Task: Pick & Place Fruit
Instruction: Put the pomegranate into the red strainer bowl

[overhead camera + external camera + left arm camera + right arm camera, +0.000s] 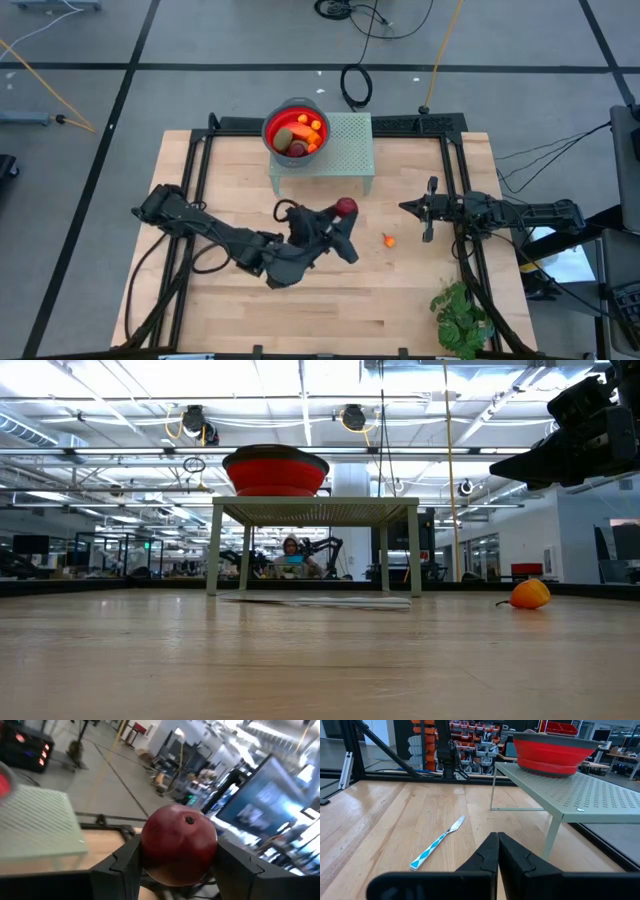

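- While lifted above the counter (420, 290), the left gripper (177, 870) clamps a dark red round fruit (179, 843).
- Right gripper (498, 851) — closed, empty, beside the green stand (580, 790).
- Small orange fruit (389, 240) lies between them.

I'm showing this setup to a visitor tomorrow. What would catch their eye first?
The left gripper, lifted over the table's middle, clamps a dark red round fruit. Behind it, a red bowl of fruit sits on the pale green stand. A small orange piece lies alone on the wood.

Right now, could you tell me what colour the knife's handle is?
The knife has a blue-and-white patterned handle; the right wrist view shows it best.
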Controlling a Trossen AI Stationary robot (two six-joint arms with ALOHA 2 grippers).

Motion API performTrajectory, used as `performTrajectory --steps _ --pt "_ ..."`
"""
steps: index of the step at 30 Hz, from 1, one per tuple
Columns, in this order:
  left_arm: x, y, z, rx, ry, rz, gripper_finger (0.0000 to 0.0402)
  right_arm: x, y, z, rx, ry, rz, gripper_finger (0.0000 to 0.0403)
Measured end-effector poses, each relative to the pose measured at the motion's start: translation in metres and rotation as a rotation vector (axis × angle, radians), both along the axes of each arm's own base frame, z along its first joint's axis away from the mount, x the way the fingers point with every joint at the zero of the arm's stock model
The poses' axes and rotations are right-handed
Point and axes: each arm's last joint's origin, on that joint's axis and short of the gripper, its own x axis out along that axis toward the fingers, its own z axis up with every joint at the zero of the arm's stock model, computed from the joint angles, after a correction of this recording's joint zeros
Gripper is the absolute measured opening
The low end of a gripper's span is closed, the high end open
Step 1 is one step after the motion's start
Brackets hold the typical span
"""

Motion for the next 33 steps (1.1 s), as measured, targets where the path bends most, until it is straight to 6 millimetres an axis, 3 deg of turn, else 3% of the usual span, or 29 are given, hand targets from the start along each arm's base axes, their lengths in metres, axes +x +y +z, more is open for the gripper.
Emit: performTrajectory --steps 9,22,33 --pt "-0.014 0.042 0.011 0.095 0.206 0.039 0.0191 0.000 0.000 0.000 0.000 0.000 0.000 0.0000" --pt "-0.045 0.144 0.043 0.248 0.529 0.023 0.0191 0.000 0.000 0.000 -0.003 0.001 -0.001 0.0000" --pt "-0.058 0.219 0.038 0.319 0.812 0.047 0.0191 0.000 0.000 0.000 -0.001 0.001 -0.004 0.0000"
